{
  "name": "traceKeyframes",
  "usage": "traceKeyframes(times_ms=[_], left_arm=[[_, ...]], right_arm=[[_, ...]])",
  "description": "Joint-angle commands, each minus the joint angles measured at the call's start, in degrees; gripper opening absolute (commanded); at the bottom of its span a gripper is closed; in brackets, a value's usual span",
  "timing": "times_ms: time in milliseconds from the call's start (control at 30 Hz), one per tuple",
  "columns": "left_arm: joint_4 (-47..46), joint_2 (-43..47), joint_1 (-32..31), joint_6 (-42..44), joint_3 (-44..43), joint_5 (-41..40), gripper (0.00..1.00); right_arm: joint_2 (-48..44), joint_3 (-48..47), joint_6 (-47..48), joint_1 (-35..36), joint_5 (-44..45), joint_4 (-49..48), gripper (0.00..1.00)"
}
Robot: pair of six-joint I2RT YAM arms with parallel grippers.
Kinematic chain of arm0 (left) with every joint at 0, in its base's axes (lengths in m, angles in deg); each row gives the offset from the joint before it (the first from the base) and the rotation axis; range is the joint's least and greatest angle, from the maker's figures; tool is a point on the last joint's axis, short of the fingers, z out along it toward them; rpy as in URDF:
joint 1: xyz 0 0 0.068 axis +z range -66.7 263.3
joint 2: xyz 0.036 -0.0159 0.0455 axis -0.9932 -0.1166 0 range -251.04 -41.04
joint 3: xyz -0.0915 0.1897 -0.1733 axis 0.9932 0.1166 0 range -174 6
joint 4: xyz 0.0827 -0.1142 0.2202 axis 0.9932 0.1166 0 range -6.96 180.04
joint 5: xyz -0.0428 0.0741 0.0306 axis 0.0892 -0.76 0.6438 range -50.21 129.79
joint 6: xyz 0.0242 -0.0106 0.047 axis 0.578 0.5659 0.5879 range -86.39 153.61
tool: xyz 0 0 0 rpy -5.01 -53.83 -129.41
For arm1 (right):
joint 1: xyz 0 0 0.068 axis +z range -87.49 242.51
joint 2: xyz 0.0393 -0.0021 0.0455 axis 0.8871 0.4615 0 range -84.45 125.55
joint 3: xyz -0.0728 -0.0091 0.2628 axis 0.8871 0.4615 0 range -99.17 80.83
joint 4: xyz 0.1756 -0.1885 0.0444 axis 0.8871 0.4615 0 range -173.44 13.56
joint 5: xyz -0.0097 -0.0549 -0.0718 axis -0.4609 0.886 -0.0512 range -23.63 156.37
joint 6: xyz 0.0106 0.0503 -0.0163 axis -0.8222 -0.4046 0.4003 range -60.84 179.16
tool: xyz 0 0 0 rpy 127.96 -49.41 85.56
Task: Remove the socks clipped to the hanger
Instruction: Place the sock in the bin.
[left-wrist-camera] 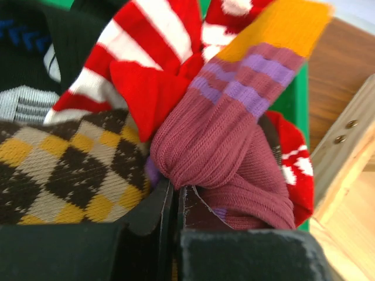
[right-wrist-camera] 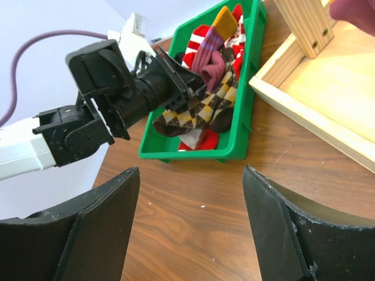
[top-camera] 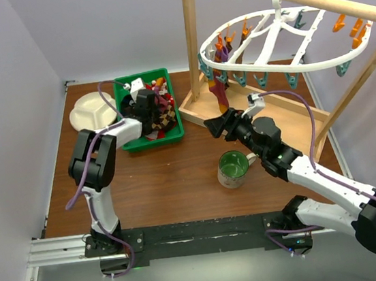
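Clamping sock (left-wrist-camera: 222, 146), left end effector (left-wrist-camera: 176, 190) in bin (right-wrist-camera: 193, 153)

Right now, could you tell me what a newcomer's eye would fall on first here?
The green bin at the back left of the table, heaped with bright socks, where the left arm's shut fingers touch a maroon sock. Next, the white hanger on the wooden pole at upper right, more than one sock still clipped.

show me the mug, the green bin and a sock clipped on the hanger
mug (top-camera: 233, 169), top view, its green inside
green bin (right-wrist-camera: 250, 88), right wrist view, its side wall
clipped sock (top-camera: 219, 95), top view, middle of its hanging length
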Motion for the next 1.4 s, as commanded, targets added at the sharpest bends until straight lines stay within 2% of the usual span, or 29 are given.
traceKeyframes(times_ms=[0,333,567,767,967,1067,1233,1367], left_arm=[[4.74,1.61,0.29,-3.84,-1.72,-0.03,0.0],[6.42,7.93,0.64,-3.75,-0.5,-2.85,0.0],[4.57,13.91,0.91,-4.19,3.63,-1.62,0.29],[4.04,17.95,0.99,-3.32,5.13,-0.83,0.49],[3.87,21.9,0.99,-2.17,5.31,0.23,0.59],[3.26,24.01,0.99,-1.82,5.57,1.89,0.6],[-0.95,25.34,0.64,-0.5,5.3,12.25,0.61],[-11.32,24.29,-2.51,2.04,5.48,20.6,0.61]], right_arm=[[-2.51,-0.47,1.13,-0.08,1.85,0.14,0.75],[-2.34,-1.08,1.57,0.01,2.02,0.23,0.76],[-2.87,-1.61,2.89,-0.08,3.17,1.19,0.78],[-3.04,-1.52,3.15,-0.08,3.52,1.28,0.78],[-3.74,-1.08,3.24,0.09,4.31,1.2,0.79],[-4.62,-0.65,3.59,-0.08,5.53,1.55,0.79],[-7.96,1.81,3.85,0.01,9.49,2.16,0.79],[-11.21,4.1,3.94,-0.08,13.7,4.09,0.79]])
